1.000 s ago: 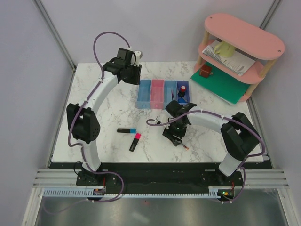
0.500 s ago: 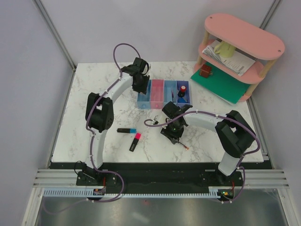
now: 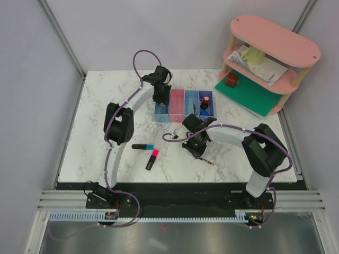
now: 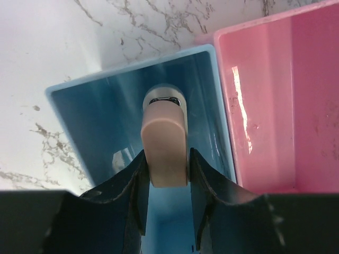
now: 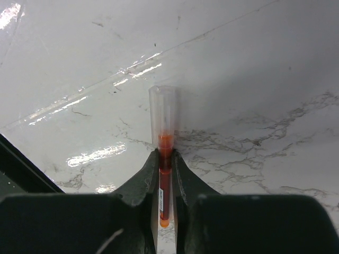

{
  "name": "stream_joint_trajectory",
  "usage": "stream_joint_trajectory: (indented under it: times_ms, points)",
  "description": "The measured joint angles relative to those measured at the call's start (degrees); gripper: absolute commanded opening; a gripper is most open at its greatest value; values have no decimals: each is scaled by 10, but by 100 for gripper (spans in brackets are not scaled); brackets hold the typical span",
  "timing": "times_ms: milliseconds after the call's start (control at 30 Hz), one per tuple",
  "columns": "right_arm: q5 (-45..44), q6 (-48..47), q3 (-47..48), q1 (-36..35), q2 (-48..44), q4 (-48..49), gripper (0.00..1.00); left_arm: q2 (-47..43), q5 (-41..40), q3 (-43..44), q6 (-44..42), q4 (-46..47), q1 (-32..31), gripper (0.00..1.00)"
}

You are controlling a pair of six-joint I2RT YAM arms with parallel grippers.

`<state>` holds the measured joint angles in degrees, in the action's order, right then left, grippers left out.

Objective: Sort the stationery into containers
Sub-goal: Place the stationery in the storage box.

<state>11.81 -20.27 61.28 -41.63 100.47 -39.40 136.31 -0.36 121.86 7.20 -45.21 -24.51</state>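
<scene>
Higher up a second ago, the left arm now hangs over the row of bins, and the right jaws, wide then, have closed.

Gripped between the fingers of the left gripper [image 4: 165, 159], the beige eraser [image 4: 164, 140] points down into the leftmost light blue bin [image 4: 90, 114], which adjoins the pink bin [image 4: 296, 106]; whether it touches the bin floor cannot be told. The right gripper [image 5: 165, 159] pinches a thin red pen [image 5: 165, 182] low over the marble table [image 5: 254, 63], the pen's clear end sticking out past the fingertips. Left of that gripper, the blue-capped highlighter [image 3: 143, 146] and the pink-capped highlighter [image 3: 152, 159] lie on the table, near each other but apart. The black-red bottle [image 3: 205, 99] stands in the purple-blue bin [image 3: 212, 108] at the row's right end.
</scene>
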Motion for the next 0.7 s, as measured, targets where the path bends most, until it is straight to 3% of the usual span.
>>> stream_joint_trajectory:
  times_ms: [200,433,700]
  points:
    - [-1,0,0,0,0,0,6,16,0,2,0,3,-5,39]
    - [-3,0,4,0,0,-2,3,15,0,3,5,4,-3,62]
    - [-18,0,39,0,0,-4,2,-11,2,-2,5,12,-1,67]
